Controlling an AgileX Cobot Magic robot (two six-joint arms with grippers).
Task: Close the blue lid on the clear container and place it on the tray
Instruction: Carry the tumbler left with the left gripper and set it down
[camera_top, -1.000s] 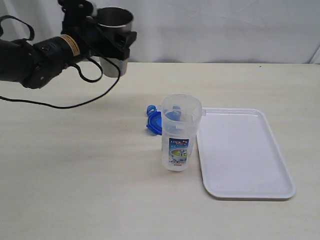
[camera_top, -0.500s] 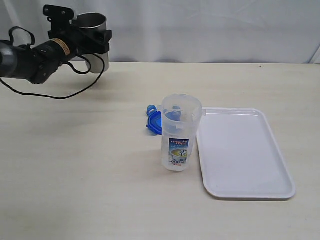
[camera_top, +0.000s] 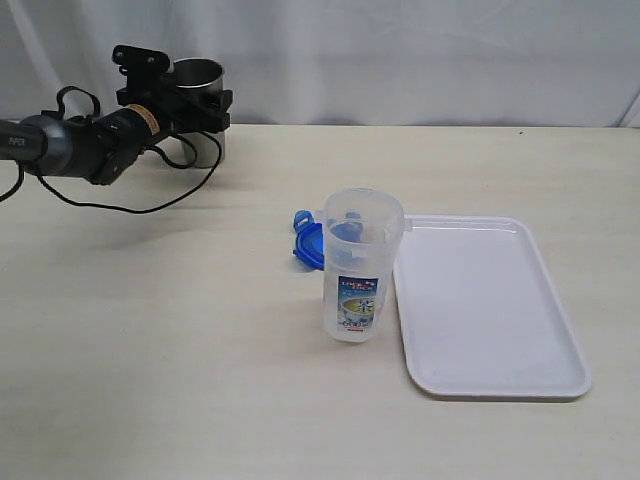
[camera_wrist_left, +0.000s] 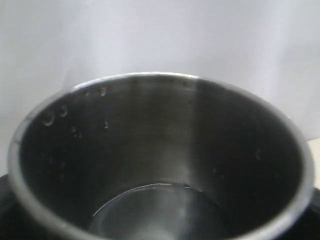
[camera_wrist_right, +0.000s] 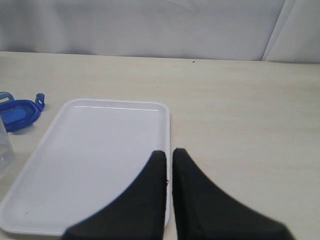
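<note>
The steel cup (camera_wrist_left: 150, 150) is bare metal, brushed and dully shiny inside, with a few droplets on its inner wall. The clear container (camera_top: 362, 262) is smooth translucent plastic with a printed label. The blue lid (camera_top: 306, 248) is bright, glossy plastic. The tray (camera_top: 490, 320) is smooth white plastic with a soft sheen. The tabletop (camera_top: 160, 340) looks like pale, matt wood grain. The right pincer (camera_wrist_right: 169, 157) is matt black. The backdrop (camera_top: 430, 50) is white cloth, softly folded.

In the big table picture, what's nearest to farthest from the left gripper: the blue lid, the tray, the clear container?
From the left gripper, back left:
1. blue lid, on the container's left side
2. clear container, in the middle
3. tray, on the right side
</note>
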